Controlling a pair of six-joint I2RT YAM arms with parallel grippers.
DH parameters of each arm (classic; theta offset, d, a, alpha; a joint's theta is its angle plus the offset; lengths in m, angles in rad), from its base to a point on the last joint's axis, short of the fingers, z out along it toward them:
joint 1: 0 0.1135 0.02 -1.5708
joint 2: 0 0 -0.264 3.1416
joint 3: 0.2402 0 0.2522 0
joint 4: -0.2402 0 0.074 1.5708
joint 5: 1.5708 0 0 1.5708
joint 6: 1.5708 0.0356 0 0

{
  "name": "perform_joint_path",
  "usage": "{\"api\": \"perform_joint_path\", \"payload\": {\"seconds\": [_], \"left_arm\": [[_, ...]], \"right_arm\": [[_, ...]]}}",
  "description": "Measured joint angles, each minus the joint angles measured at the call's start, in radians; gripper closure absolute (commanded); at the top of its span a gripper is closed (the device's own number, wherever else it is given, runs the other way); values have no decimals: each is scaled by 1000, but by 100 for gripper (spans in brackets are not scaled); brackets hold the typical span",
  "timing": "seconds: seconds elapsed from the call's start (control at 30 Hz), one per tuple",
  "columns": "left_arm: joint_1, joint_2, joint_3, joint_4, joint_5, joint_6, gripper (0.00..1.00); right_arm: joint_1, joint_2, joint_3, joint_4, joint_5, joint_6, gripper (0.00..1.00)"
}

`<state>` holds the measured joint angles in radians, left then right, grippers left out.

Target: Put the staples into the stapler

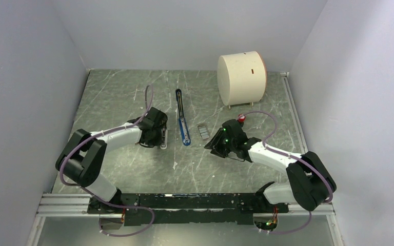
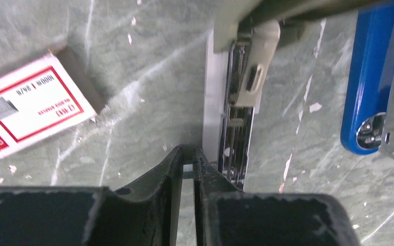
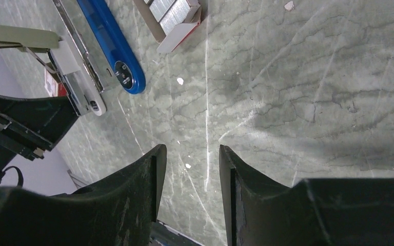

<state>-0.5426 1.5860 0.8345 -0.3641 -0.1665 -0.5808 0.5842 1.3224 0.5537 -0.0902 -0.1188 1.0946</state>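
Top external, stapler [image 1: 183, 120] near-to-far, blue end nearest

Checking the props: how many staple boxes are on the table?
2. A white-and-red box left of the left gripper; an open box of staples right of the stapler. More may be hidden.

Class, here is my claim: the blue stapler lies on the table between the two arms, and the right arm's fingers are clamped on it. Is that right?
Not quite. The blue stapler does lie on the table between the arms, but the right arm's fingers stand open, empty and apart from it. The right wrist view shows this.
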Motion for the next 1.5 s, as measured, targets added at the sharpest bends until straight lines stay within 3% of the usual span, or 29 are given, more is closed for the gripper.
{"api": "perform_joint_path", "payload": {"seconds": [0.43,0.7,0.9,1.13,1.2,1.37,1.5], "left_arm": [[-115,-160,-145,-40,59,-87,81],[-155,-209,-179,-62,128,-119,59],[-163,-207,-158,-113,100,-123,55],[-246,-150,-103,-179,28,-138,49],[-258,-140,-95,-190,3,-147,49],[-274,-128,-89,-206,-47,-177,65],[-280,-115,-79,-213,-73,-193,69]], "right_arm": [[-1,-3,-31,19,-5,2,54],[-1,-3,-35,34,-7,2,54],[-1,-3,-35,40,-11,0,54],[-2,-3,-39,50,-21,0,54],[-2,-3,-40,56,-24,0,54],[-3,6,-42,65,-35,0,54],[-3,16,-42,68,-44,-4,55]]}}
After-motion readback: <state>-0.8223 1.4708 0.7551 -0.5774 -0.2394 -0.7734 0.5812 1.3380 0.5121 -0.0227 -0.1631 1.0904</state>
